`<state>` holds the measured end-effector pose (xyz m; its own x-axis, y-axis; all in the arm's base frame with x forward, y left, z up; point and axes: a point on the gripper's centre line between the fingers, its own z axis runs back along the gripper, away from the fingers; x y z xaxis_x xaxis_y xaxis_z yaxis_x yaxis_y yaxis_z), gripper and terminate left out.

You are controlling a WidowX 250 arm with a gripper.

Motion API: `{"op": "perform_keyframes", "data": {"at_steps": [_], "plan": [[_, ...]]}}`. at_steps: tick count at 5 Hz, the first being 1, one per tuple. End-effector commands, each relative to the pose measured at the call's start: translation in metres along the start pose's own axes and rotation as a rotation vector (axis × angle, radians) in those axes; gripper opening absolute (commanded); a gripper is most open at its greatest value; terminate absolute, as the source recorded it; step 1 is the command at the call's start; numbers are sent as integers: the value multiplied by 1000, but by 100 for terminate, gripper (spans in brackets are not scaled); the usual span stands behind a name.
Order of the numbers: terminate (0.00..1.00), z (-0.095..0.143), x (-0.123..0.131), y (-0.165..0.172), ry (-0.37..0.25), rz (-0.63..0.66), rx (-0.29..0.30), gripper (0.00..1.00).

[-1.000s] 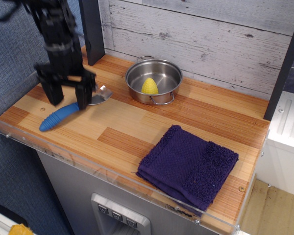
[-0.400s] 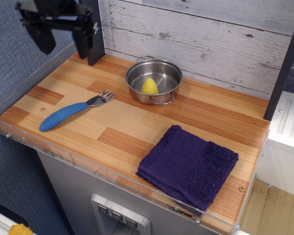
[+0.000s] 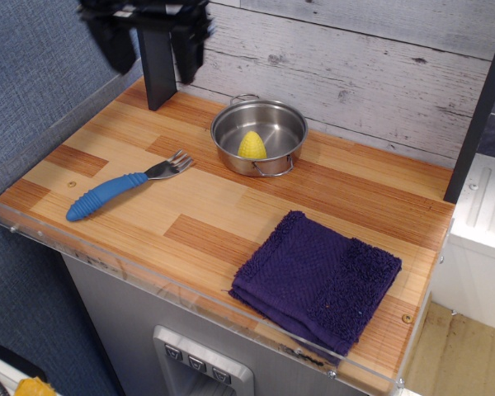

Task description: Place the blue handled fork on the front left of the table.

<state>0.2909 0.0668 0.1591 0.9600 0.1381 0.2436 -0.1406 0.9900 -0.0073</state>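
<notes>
While the gripper hangs spread and empty, the blue handled fork lies flat.

A: Tool colour?
B: Black all over, matte. Blurred in this shot.
A: Shape?
B: Two blocky fingers under a wide black crossbar with paler marks. Top cut off by the frame. Cables, screws: cannot tell.

the hand is hanging high at the top left of the view, blurred, its two dark fingers pointing down and spread wide apart, holding nothing. the arm above is lying out of frame.
</notes>
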Motion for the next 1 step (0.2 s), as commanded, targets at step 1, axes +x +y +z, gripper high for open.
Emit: {"op": "perform_keyframes", "data": {"at_steps": [1], "plan": [[100,4,-6,-22,95,-163,-96,100]]}}
